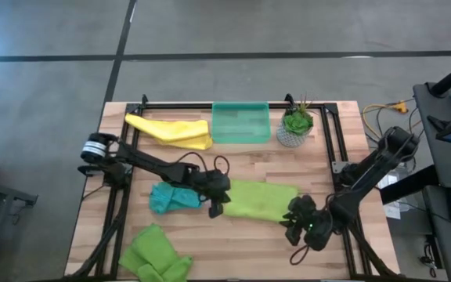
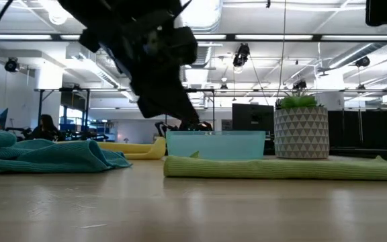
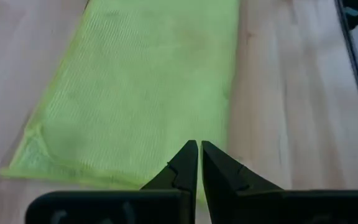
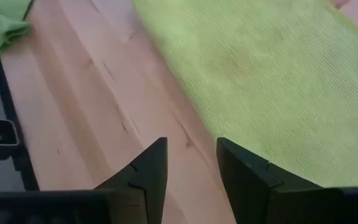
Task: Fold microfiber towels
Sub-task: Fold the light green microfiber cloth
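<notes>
Now the closed left gripper and parted, empty right gripper flank the flat lime towel.

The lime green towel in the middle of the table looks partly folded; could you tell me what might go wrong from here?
Neither gripper holds the lime green towel. The left gripper is shut at its left edge, so it would need to open first or it may only push the cloth. The right gripper is open over bare wood beside the towel and could close on nothing. The teal towel lies close by the left gripper and might get dragged along.
</notes>
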### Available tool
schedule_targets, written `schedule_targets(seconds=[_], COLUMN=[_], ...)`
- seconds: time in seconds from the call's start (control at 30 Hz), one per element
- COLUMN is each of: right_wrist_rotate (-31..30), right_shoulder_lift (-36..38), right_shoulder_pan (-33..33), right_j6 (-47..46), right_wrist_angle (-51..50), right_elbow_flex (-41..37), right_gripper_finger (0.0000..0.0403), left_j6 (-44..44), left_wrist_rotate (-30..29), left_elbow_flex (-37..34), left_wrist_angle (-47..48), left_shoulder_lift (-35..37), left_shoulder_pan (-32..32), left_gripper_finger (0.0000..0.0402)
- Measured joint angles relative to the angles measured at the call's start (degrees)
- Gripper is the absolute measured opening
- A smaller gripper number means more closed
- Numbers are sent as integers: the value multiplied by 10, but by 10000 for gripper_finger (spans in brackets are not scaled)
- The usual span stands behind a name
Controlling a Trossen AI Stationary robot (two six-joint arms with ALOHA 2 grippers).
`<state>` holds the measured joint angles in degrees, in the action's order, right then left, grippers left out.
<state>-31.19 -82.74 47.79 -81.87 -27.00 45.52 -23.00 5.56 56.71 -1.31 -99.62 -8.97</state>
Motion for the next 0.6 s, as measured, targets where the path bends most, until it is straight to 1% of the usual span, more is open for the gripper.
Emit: schedule_targets(seconds=[0.07, 0.2, 0.27, 0.37, 0.47, 0.6], right_wrist_rotate=[1, 11, 12, 16, 16, 16], right_shoulder_lift=[-8, -11, -10, -3, -1, 0], right_shoulder_pan=[0, 0, 0, 0, 0, 0], right_j6=[-2, 3, 15, 39, 57, 80], right_wrist_angle=[3, 4, 2, 2, 2, 2], right_elbow_flex=[0, 0, 0, 0, 0, -1], right_gripper_finger=[134, 134, 134, 134, 134, 134], left_j6=[-2, -13, -22, -22, -31, -24], left_wrist_rotate=[4, 46, 49, 40, -1, -46], left_elbow_flex=[11, 30, 36, 37, 35, 33], left_wrist_angle=[1, 15, 14, 29, 54, 49], left_shoulder_lift=[-20, -67, -86, -90, -67, 2], left_shoulder_pan=[-1, -8, -17, -30, -39, -51], left_gripper_finger=[5, 5, 5, 5, 5, 5])
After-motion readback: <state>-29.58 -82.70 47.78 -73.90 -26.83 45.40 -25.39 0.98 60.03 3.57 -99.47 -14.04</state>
